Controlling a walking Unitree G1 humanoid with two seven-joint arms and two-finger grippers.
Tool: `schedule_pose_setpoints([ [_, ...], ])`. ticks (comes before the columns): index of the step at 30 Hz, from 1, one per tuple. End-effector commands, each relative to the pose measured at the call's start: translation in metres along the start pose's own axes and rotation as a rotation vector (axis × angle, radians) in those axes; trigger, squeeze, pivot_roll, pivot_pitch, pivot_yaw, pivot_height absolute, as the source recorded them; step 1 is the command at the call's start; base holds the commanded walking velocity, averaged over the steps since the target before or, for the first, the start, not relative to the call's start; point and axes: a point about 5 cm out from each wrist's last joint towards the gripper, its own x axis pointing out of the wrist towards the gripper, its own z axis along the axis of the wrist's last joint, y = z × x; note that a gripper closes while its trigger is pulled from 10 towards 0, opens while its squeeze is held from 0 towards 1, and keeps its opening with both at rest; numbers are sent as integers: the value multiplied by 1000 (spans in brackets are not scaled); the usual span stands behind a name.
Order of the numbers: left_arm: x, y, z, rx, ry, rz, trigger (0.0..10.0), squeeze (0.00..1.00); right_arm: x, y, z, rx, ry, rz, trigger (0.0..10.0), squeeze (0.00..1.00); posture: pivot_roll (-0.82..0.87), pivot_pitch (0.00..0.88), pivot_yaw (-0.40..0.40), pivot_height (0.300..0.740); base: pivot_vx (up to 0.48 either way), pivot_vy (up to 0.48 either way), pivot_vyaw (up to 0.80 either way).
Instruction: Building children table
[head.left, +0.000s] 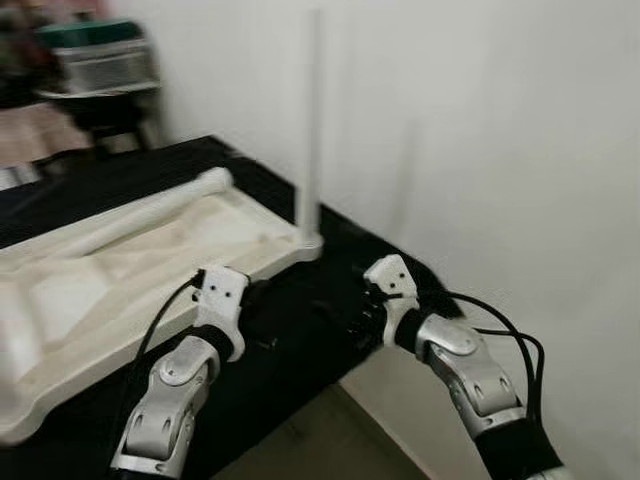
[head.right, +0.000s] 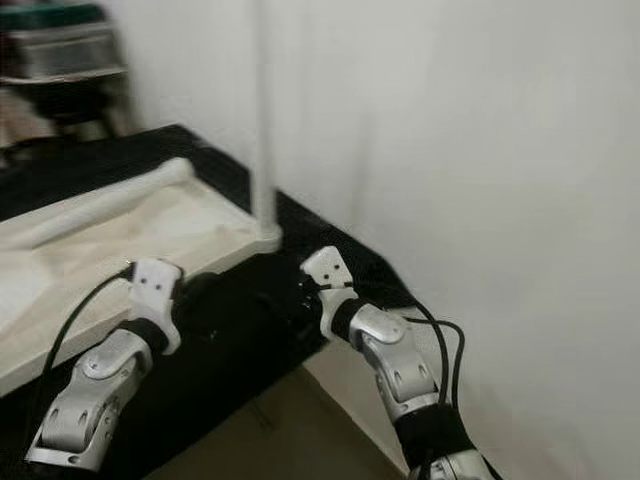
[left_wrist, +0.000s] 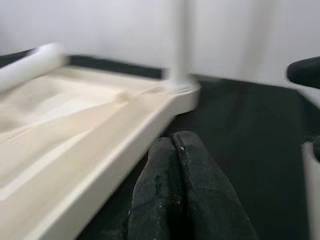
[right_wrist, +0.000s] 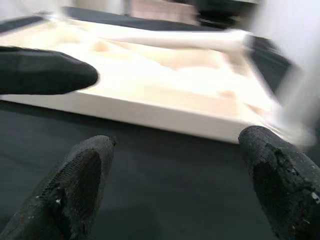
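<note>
**Inspector:** Start with the tabletop (head.left: 130, 270). Where is it?

**Assistant:** It lies upside down on a black cloth (head.left: 300, 330), its ribbed underside up, close to the white wall (head.left: 500, 150). One leg (head.left: 312, 120) stands upright at the corner nearest the wall, seated in a round socket. A second leg (head.left: 150, 215) lies loose across the underside, slanting toward the far edge.

**Inspector:** Left gripper?

**Assistant:** The left gripper (left_wrist: 172, 150) is low over the cloth, just beside the tabletop's near edge and short of the corner with the standing leg. Its wrist view shows both fingers (left_wrist: 195, 200) pressed together with nothing between them.

**Inspector:** Right gripper?

**Assistant:** The right gripper (right_wrist: 175, 165) hovers over the cloth, facing the tabletop's edge and apart from it. Its two fingers (right_wrist: 75, 180) are spread wide and hold nothing. The left gripper's dark tip crosses the edge of that wrist view.

**Inspector:** Any contact with the tabletop?

**Assistant:** The head views are soft and the black fingers merge with the cloth, so I cannot say whether the left fingertips touch the edge. The right ones do not.

**Inspector:** Surroundings?

**Assistant:** A blurred stand holding grey and green bins (head.left: 95, 55) sits in the far corner. Pale floor (head.left: 330, 440) shows past the cloth's near edge.
</note>
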Motion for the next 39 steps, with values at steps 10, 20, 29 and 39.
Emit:
schedule_pose_setpoints([
  [10,2,-5,-3,28,48,14,10000,0,-1,0,-3,1,2,9,10000,0,-94,0,-66,740,0,0,800],
  [20,5,-7,-1,26,50,7,10000,0,-1,-2,-3,8,2,3,10000,0,-93,0,-65,740,0,0,800],
  [29,8,-9,1,15,47,0,10000,0,-1,-2,-3,4,4,-6,10000,0,-92,0,-65,740,0,0,800],
  [39,8,-7,0,-27,49,3,10000,0,0,-7,-3,7,5,-65,10000,0,-90,0,-65,740,0,-138,461],
])
